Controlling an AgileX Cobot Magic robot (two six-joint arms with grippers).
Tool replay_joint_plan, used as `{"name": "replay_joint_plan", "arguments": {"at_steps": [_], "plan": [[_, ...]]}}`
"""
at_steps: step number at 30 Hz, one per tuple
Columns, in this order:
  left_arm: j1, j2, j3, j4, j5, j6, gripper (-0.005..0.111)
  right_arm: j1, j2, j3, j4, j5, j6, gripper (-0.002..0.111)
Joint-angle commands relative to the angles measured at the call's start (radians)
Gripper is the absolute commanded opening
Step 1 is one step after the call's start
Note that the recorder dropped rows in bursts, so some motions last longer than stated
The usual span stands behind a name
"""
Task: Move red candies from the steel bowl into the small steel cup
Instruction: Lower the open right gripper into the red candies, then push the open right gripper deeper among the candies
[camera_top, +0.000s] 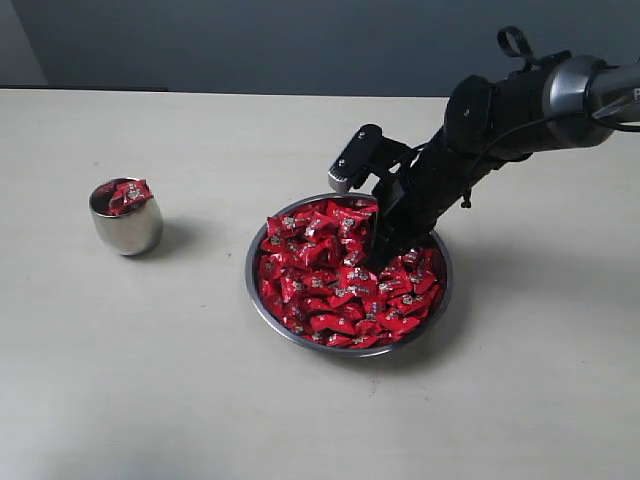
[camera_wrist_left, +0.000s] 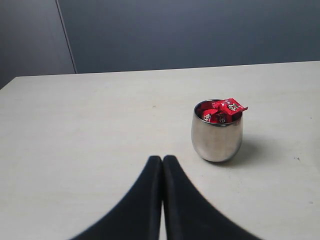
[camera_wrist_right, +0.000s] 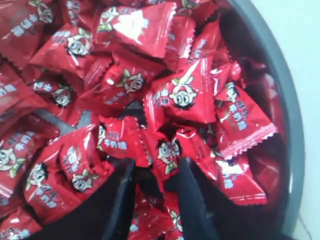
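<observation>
Red candies (camera_top: 330, 285) heap the steel bowl (camera_wrist_right: 284, 100), where the right gripper (camera_wrist_right: 155, 165) digs in, fingers narrowly apart around one wrapper, hold unclear, so it may slip out before reaching the brimming cup (camera_top: 126, 225) well apart from the bowl; the left gripper (camera_wrist_left: 162, 160) is pinched shut, empty.

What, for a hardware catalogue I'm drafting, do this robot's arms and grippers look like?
The right arm is matte black, with a silver-grey cylindrical joint, a black cable loop near it and a small black-and-grey camera block at the wrist. The right gripper and left gripper are both smooth and black, tapering to narrow tips.
</observation>
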Motion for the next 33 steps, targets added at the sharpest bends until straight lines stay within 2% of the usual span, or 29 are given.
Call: {"name": "replay_joint_plan", "arguments": {"at_steps": [1, 8, 9, 11, 12, 33], "plan": [[0.001, -0.004, 0.004, -0.002, -0.002, -0.001, 0.0, 0.0, -0.001, -0.006, 0.005, -0.026, -0.002, 0.03], [0.001, -0.004, 0.004, -0.002, -0.002, -0.001, 0.0, 0.0, 0.031, -0.006, 0.008, -0.062, -0.002, 0.028], [0.001, -0.004, 0.004, -0.002, -0.002, -0.001, 0.0, 0.0, 0.031, -0.006, 0.008, -0.064, -0.002, 0.022], [0.001, -0.004, 0.004, -0.002, -0.002, -0.001, 0.0, 0.0, 0.031, -0.006, 0.008, -0.064, -0.002, 0.003], [0.001, -0.004, 0.004, -0.002, -0.002, -0.001, 0.0, 0.0, 0.031, -0.006, 0.008, -0.064, -0.002, -0.001], [0.001, -0.004, 0.004, -0.002, -0.002, -0.001, 0.0, 0.0, -0.028, -0.006, 0.008, -0.037, -0.002, -0.001]]}}
